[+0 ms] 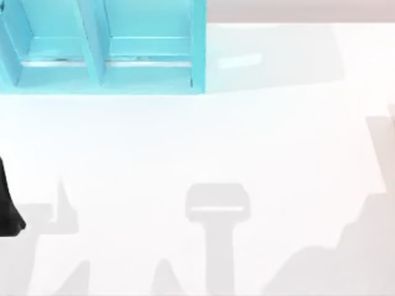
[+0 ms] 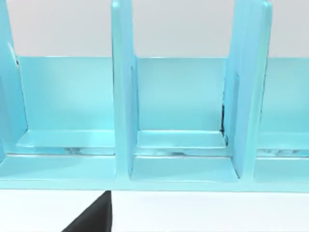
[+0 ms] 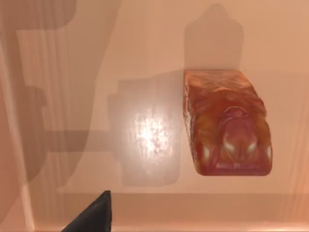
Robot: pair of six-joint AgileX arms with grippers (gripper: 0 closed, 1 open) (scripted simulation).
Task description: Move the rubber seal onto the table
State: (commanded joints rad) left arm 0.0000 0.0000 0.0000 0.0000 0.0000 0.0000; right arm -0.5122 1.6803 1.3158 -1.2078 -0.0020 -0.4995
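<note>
Right gripper: a dark fingertip juts in at the right wrist view's edge, can't tell if the jaws are apart or together. Rubber seal lies apart from that tip on a pale peach-lit surface, untouched. Left arm sits at the table's left edge, facing the turquoise shelf unit; grip unclear too.

Shelf unit sits at the back left of the table, with upright dividers splitting it into side-by-side compartments. Left arm is way over at the table's left edge. In the right wrist view the seal lies on a flat surface, with a dark fingertip near it, not touching.
</note>
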